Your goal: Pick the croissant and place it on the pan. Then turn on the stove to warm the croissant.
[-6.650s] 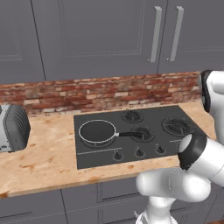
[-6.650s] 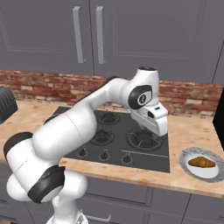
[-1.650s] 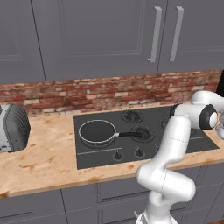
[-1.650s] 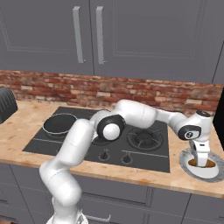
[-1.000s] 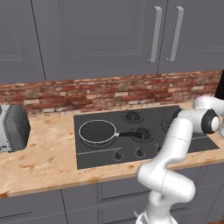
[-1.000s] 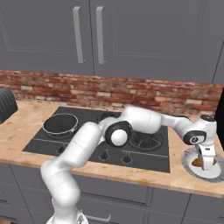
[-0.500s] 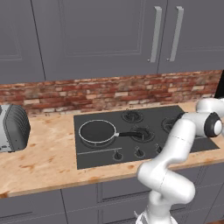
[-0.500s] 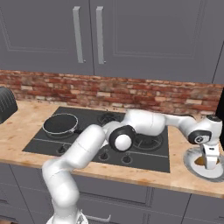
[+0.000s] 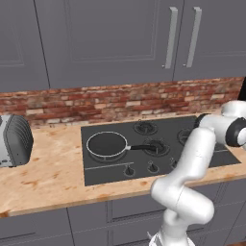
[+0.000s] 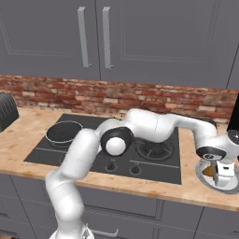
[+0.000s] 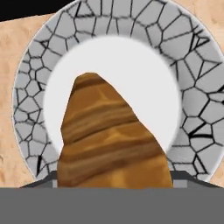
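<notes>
Golden-brown striped croissant point(image 11: 111, 140) | on cracked-pattern grey plate point(image 11: 192, 105) | jaws' state: cannot tell

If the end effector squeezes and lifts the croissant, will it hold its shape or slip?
The croissant looks layered and flaky, so it probably crushes easily. Its tapered end may slip between the fingers. It seems light for its size.

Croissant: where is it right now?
The croissant lies on the white centre of a grey mosaic-rimmed plate on the counter right of the stove, directly under the tool.
</notes>
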